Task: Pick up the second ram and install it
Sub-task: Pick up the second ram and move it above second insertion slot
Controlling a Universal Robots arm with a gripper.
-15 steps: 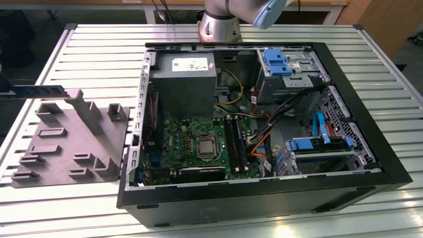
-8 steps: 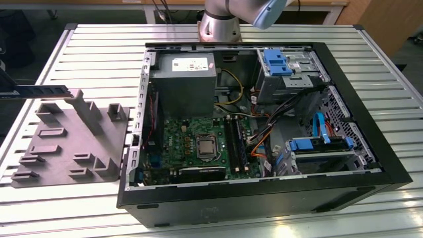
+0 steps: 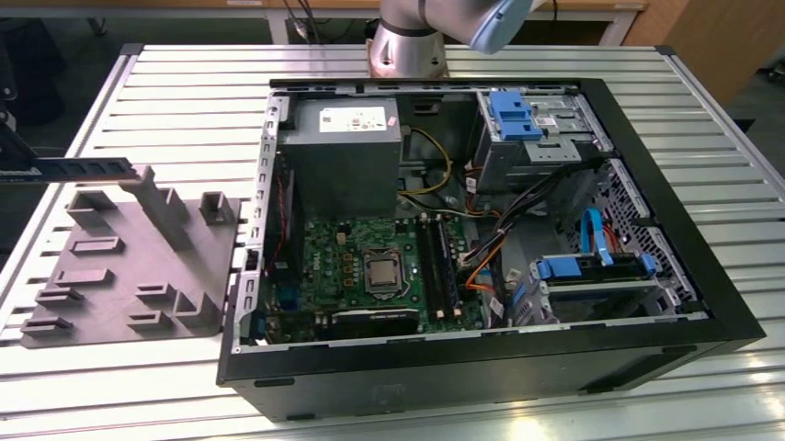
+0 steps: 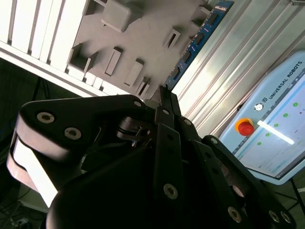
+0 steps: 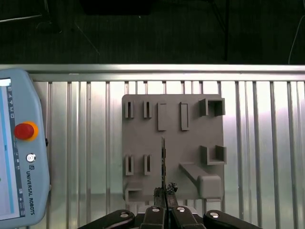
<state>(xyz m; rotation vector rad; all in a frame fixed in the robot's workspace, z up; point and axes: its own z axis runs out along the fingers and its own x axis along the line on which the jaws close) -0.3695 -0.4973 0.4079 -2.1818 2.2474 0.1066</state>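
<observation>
The second ram (image 3: 86,170) is a slim dark bluish-green stick held level above the back of the grey holder plate (image 3: 123,276), at the exterior view's left. My gripper (image 3: 32,171) is shut on its end at that view's left edge. The first wrist view looks along the ram's thin edge (image 5: 163,160), and it runs out from the shut fingers (image 5: 157,202) over the holder plate (image 5: 143,138). In the second wrist view the ram (image 4: 198,38) reaches away from the black fingers (image 4: 164,102). The green motherboard (image 3: 356,262) with its black memory slots (image 3: 439,262) lies inside the open computer case (image 3: 491,367).
The case stands on a slatted metal table (image 3: 184,92), with a power supply (image 3: 337,152), blue drive brackets (image 3: 516,115) and loose cables (image 3: 484,266) inside. A teach pendant (image 5: 19,152) lies on the table beside the holder plate. The arm's base (image 3: 411,41) stands behind the case.
</observation>
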